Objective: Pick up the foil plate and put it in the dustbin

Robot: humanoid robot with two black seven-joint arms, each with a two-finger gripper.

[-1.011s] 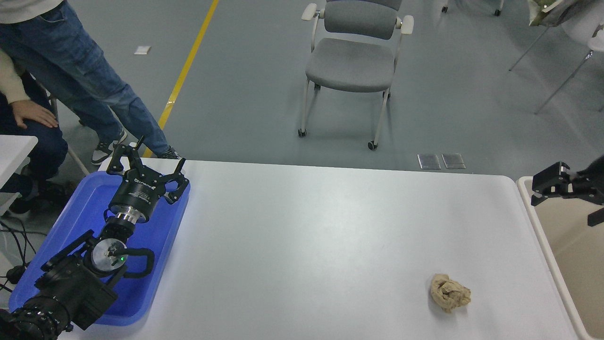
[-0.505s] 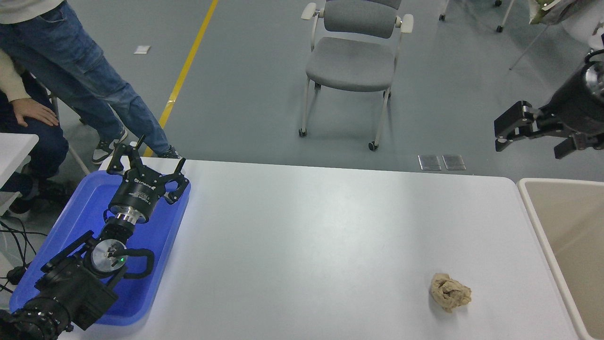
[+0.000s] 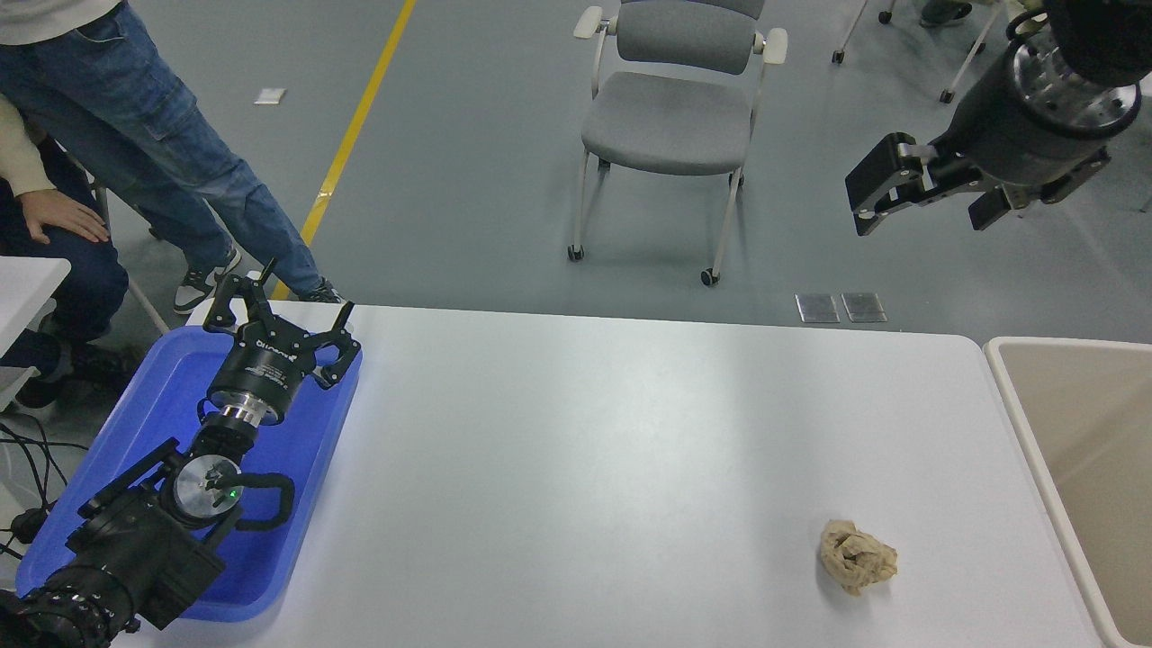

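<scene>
Near me, left claw (image 3: pixel 281 328) parked, spread, over blue tray (image 3: pixel 148 423) at 8 o'clock. Dustbin (image 3: pixel 1017 396) at 3; foil plate not visible, I guess binned. Right claw (image 3: pixel 927 193) released, empty, high at 2. Risk: descending, it grabs paper ball (image 3: pixel 857 558) on tabletop (image 3: pixel 576 468).

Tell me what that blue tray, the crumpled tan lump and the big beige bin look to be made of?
The blue tray looks like moulded plastic: smooth, glossy, with rounded rim. The tan lump seems crumpled paper: matte, with creased folds. The beige bin also looks plastic, with a smooth rounded pale rim and dull inner wall, though only part of it shows.
</scene>
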